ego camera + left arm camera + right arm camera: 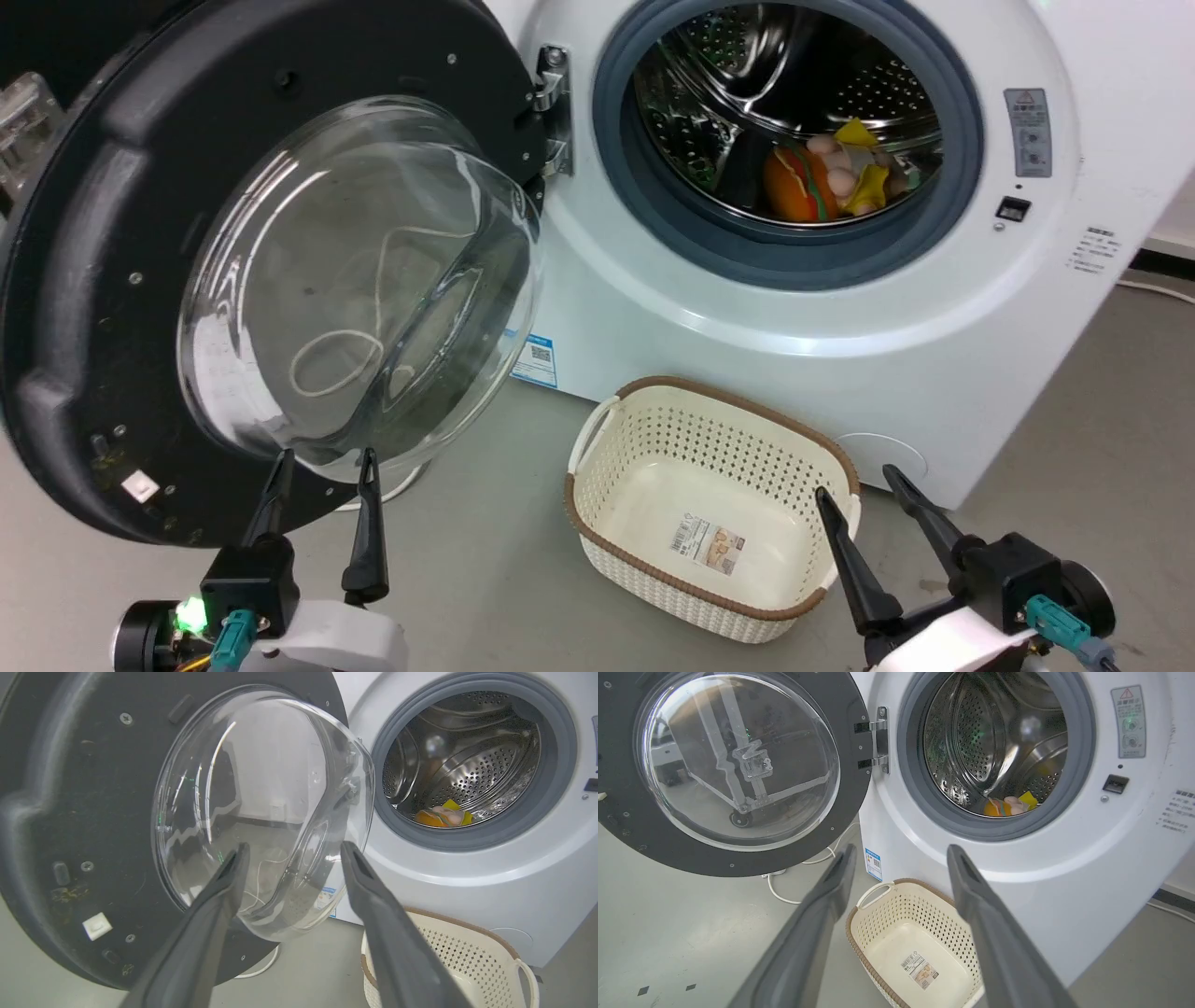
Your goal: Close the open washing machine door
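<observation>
The washing machine door [112,280] stands swung wide open at the left, its black frame and bulging glass bowl [364,280] facing me, hung on a metal hinge [553,107]. The door [88,812] looms close in the left wrist view, and the door [733,770] also shows at the upper left of the right wrist view. My left gripper [327,459] is open just below the glass bowl's lower edge, tips close to the frame; touching or not, I cannot tell. My right gripper [864,481] is open over the basket's right rim, away from the door.
The white washer [840,308] has its drum open inside a grey rubber ring [653,224], with colourful toys [826,177] in the drum. A cream perforated basket [597,523] sits on the grey floor before the machine. A white cable [784,896] lies on the floor under the door.
</observation>
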Available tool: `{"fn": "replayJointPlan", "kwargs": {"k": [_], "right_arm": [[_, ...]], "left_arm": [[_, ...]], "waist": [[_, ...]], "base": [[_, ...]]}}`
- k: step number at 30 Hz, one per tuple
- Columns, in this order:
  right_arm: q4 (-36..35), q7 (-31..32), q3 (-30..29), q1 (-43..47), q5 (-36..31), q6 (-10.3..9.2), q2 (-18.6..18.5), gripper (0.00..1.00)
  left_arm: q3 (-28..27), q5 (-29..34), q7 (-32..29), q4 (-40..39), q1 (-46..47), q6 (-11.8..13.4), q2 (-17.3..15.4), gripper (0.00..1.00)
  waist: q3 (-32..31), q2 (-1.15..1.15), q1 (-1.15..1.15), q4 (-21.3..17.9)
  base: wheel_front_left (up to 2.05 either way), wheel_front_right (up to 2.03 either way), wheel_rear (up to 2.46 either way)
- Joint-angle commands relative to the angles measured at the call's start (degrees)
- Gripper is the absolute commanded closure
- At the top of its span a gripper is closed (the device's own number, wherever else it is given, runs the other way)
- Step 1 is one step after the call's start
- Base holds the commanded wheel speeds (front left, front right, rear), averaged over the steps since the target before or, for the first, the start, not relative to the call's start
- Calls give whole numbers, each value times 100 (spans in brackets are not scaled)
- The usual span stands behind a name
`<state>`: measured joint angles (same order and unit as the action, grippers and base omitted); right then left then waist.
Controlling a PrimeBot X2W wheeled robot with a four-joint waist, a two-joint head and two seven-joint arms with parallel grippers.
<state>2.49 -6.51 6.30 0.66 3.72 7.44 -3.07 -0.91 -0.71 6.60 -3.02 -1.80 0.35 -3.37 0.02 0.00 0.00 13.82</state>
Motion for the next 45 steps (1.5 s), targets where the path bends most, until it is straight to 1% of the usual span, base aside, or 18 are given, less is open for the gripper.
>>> {"fn": "replayJointPlan", "kwargs": {"k": [1,14,24,25,26,29,32,37,40,42,45], "right_arm": [[23,-56,30,-80,56,2,9,0],[102,-212,238,-69,107,3,11,0],[105,-331,349,-42,162,3,13,0],[104,-342,353,-35,167,3,13,0],[101,-354,353,-27,173,3,13,0],[89,-390,336,4,189,3,13,0],[41,-426,287,58,194,3,14,0],[-45,-486,231,132,164,3,15,0],[-75,-521,270,87,89,4,15,0],[-85,-545,292,37,34,4,15,0],[-92,-581,309,-71,-27,4,16,0]], "left_arm": [[-20,-40,45,-35,-82,14,-24,0],[-87,-36,200,-124,-128,17,-27,0],[-139,-110,320,-122,-174,-37,-21,0],[-147,-123,332,-122,-172,-45,-21,65],[-149,-128,344,-119,-171,-61,-22,100],[-156,-148,380,-140,-143,-128,-36,100],[-232,-148,416,-327,-40,-166,-84,100],[-516,-331,476,-679,196,-273,-164,100],[-846,-655,511,-711,435,-364,-238,100],[-1104,-902,535,-690,665,-435,-365,100],[-1497,-1465,538,-453,1090,-528,-615,100]], "waist": [[-3,0,0,23],[-28,0,0,319],[-30,0,0,555],[-30,0,0,578],[-30,0,0,602],[-27,0,0,675],[-4,0,0,757],[172,0,0,816],[355,0,0,793],[467,0,0,771],[633,0,0,737]], "base": [[0,0,0],[0,0,0],[0,0,0],[0,0,0],[0,0,0],[0,0,0],[0,0,0],[0,0,0],[0,0,0],[0,0,0],[0,0,0]]}}
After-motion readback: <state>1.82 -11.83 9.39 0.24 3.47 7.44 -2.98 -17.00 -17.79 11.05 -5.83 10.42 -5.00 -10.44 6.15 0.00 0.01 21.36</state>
